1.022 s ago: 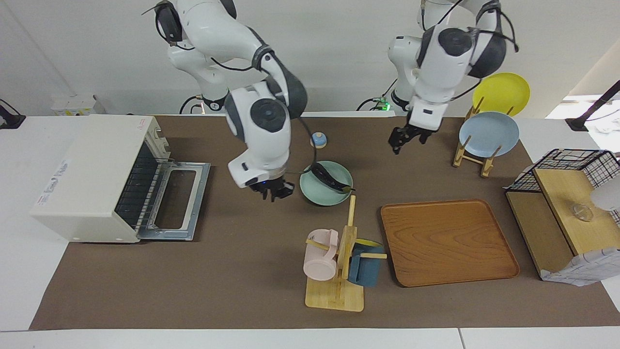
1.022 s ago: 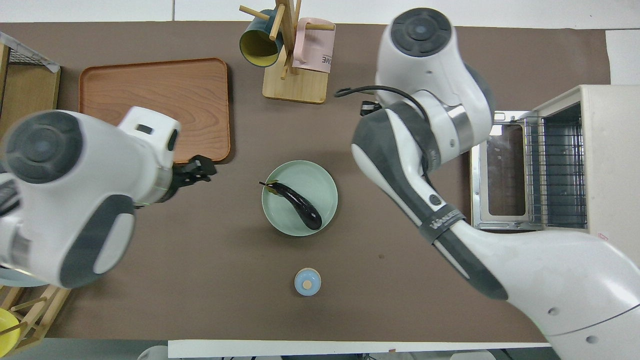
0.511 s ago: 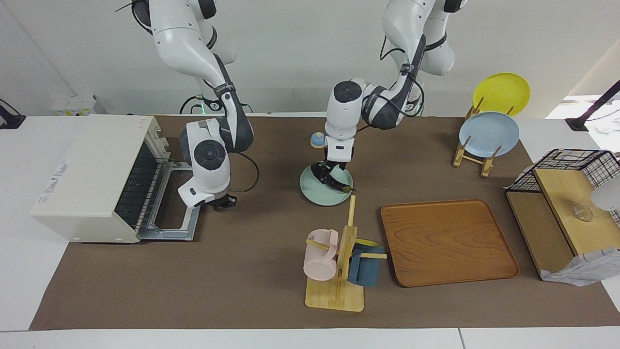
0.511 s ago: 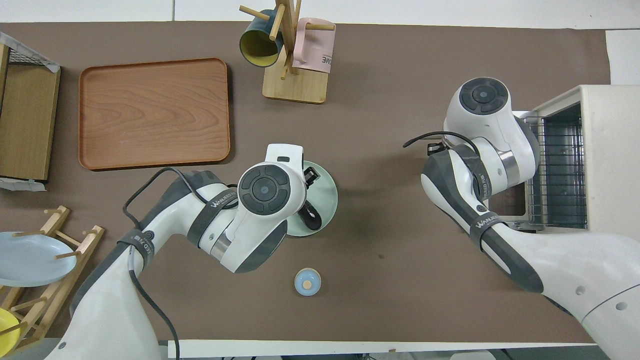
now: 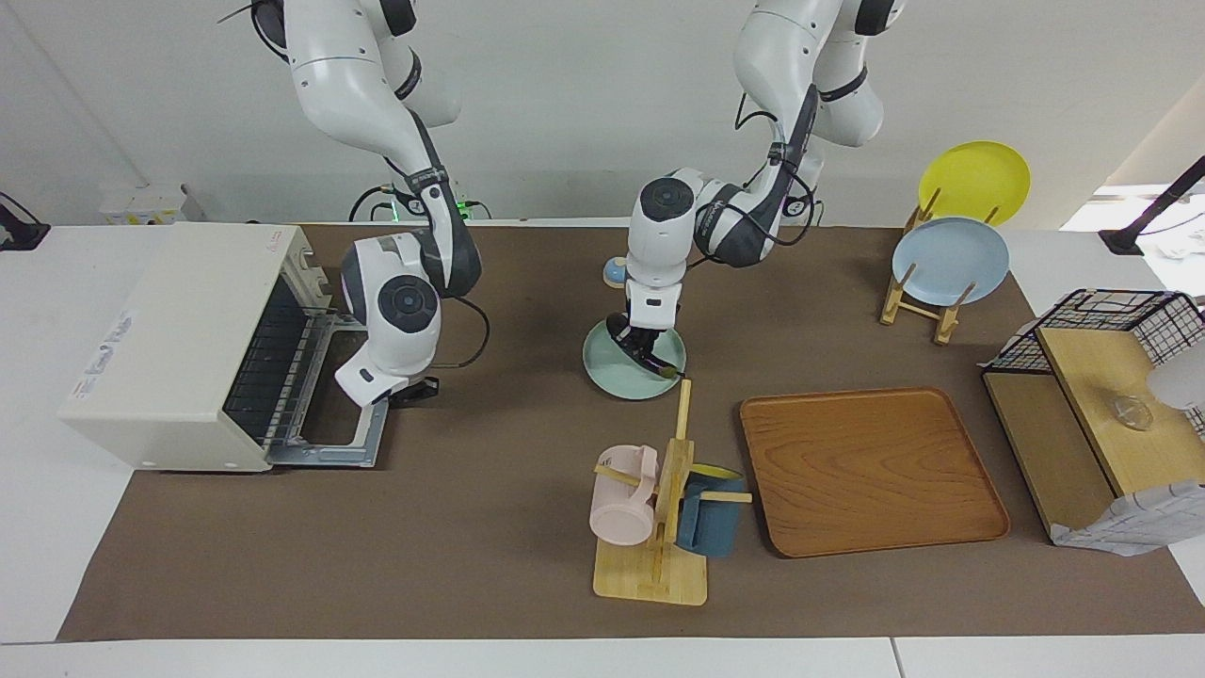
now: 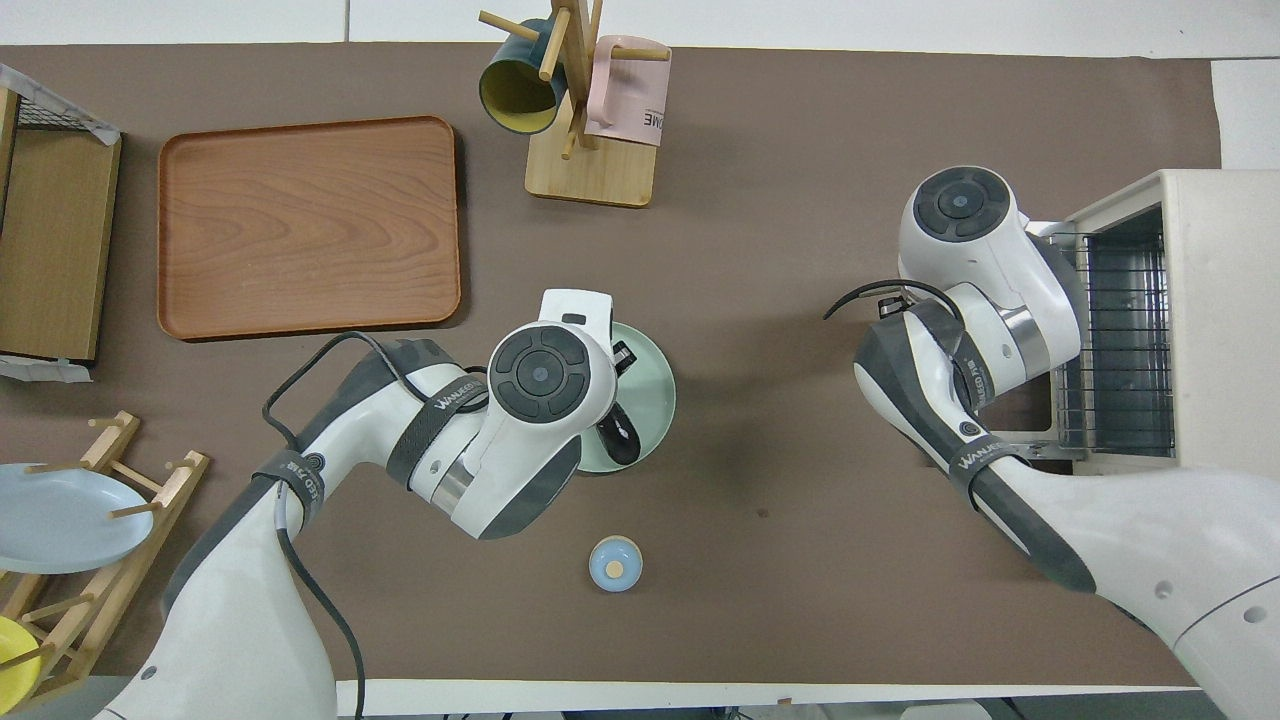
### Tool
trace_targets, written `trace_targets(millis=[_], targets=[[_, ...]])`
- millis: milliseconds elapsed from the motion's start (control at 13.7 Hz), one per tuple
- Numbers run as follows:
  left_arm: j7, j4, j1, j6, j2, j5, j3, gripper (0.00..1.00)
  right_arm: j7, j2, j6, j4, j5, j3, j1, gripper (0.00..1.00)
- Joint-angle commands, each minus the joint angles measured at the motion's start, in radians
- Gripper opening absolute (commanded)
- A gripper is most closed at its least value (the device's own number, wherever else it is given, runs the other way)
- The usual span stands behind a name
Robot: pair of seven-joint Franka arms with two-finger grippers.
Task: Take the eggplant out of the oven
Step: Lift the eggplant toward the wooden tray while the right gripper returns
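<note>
On the pale green plate point(image 5: 612, 375) in the middle of the table lies the eggplant point(image 5: 650, 358), already outside the oven point(image 5: 179, 344); the left gripper point(image 5: 636, 341) is low over it, its opening impossible to tell. Whether it has closed on the eggplant is unclear too. Farther on, the right gripper point(image 5: 414, 389) sits by the open oven door, opening unclear; "WANJEED" reads on the arm bands point(image 6: 447, 404).

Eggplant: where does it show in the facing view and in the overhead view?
Facing view: the eggplant lies on the pale green plate, mid-table, under the left gripper.
Overhead view: only its rounded end shows on the plate's robot-side edge; the left arm covers the rest.
Shared landmark: the mug rack.
</note>
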Motion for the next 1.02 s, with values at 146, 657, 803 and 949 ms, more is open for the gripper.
trace_targets(millis=[146,657,803,949], targets=[[0.207,0.147,0.056,-0.269,-0.021,-0.011,0.027,0.00,-0.268,-0.049,-0.199,0.174,0.019,0.007,-0.102,0.01],[1.147,0.184,0.541,-0.175,0.037,-0.053,0.032,0.00,-0.503,-0.175,-0.296,0.155,0.164,0.006,-0.251,0.26],[1.183,0.242,0.617,-0.097,0.129,-0.048,0.030,0.00,-0.506,-0.198,-0.304,0.172,0.268,0.006,-0.268,0.61],[1.201,0.275,0.621,-0.054,0.157,-0.047,0.032,0.01,-0.500,-0.282,-0.319,0.177,0.349,0.004,-0.270,1.00]])
